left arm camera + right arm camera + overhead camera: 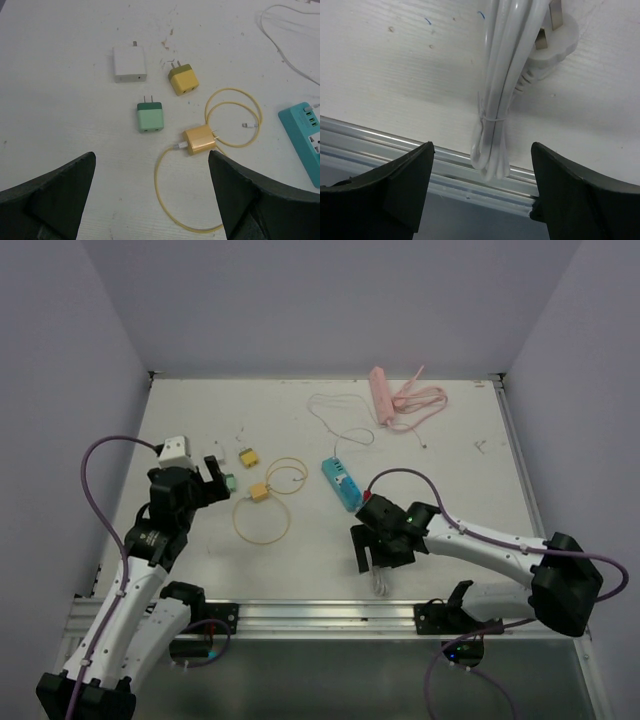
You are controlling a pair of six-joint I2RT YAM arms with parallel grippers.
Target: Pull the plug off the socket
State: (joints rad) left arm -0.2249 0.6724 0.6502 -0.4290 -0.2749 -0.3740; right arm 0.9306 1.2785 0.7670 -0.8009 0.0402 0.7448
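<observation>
A teal power strip lies mid-table, and its end shows at the right edge of the left wrist view. A small white plug sits in its far end, with a thin white cord looping away behind. My left gripper is open and empty left of the strip; in its wrist view it hangs above an orange charger with a yellow cable. My right gripper is open and empty, in front of the strip, above a tied white cable bundle with its own plug.
A green charger, a yellow charger and a white charger lie loose near the left gripper. A pink power strip with a pink cord lies at the back. The aluminium front rail runs under the right gripper.
</observation>
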